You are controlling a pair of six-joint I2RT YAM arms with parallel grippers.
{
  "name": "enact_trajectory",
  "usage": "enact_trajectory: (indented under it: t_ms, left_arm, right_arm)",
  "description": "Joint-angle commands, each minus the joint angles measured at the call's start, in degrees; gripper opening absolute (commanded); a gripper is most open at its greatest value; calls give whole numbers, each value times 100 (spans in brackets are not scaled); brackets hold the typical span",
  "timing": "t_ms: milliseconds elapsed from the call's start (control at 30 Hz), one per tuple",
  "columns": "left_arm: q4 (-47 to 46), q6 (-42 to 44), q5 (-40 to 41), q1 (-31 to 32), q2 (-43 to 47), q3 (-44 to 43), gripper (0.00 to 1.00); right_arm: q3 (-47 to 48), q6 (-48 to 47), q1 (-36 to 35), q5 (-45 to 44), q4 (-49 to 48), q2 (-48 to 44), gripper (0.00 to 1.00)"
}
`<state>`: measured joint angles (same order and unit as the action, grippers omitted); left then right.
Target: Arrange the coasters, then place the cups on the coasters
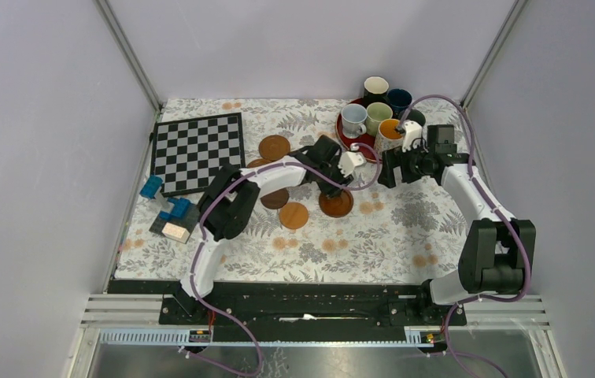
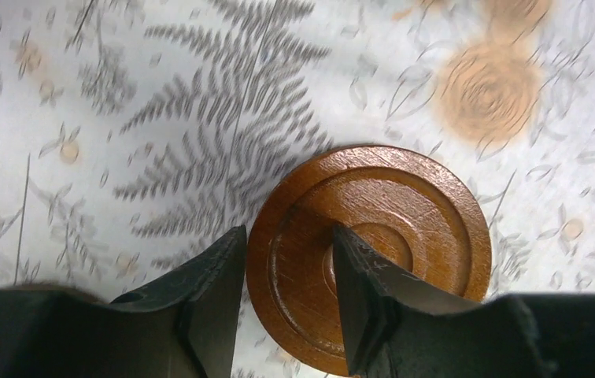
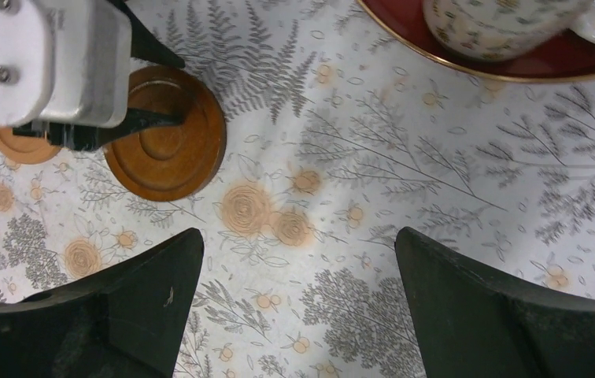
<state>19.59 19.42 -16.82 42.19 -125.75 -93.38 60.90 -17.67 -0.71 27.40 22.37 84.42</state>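
Can't read any lettering on anything at this size, so moving on to the fingers.

Got the left fingers (image 2: 216,299) part open over a dark brown coaster (image 2: 404,228). One sits just outside the edge and the other is planted on the top face by the inner ring, so really just straddling the rim. Can see it lying flat on the flowery desk (image 2: 160,118), a bit right of centre in the top view (image 1: 337,205). Shows up in the right wrist view too (image 3: 170,146), with the left fingers (image 3: 149,118) over its edge.

Seeing the right fingers (image 3: 145,307) spread wide, touching nothing, hanging over bare desk between that coaster and the red tray (image 3: 515,67). Same story from above (image 1: 387,169).

Can make out more coasters (image 1: 293,215) to the left of the one under the left fingers. One sits near the chessboard (image 1: 197,151), and a couple are partly tucked under the left arm.

Spotting all six cups (image 1: 353,118) bunched together at the red tray in the back right corner, well apart from most of the coasters and not on any of them.

Also seeing some small blocks (image 1: 170,216) by the desk's left edge.
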Motion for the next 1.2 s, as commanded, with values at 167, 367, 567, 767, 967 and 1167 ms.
enact_trajectory:
  t_ms: [167, 367, 567, 767, 967, 1167]
  left_arm:
    - [127, -587, -567, 551, -905, -1384, 44]
    - [252, -900, -739, 529, -630, -1927, 62]
    - [454, -690, -618, 97, 395, -1416, 72]
    - [572, -171, -548, -796, 918, -409, 73]
    - [561, 461, -982, -1418, 879, -17, 80]
    - [424, 902, -1134, -1626, 821, 151, 84]
  right_arm:
    - [281, 314, 719, 58, 75, -127, 99]
    - [82, 283, 745, 12, -7, -181, 99]
    - [76, 222, 735, 267, 60, -35, 95]
    - [-122, 36, 467, 316, 103, 38, 90]
    - [-316, -188, -405, -56, -76, 170, 88]
    - [-132, -181, -902, -512, -112, 671, 86]
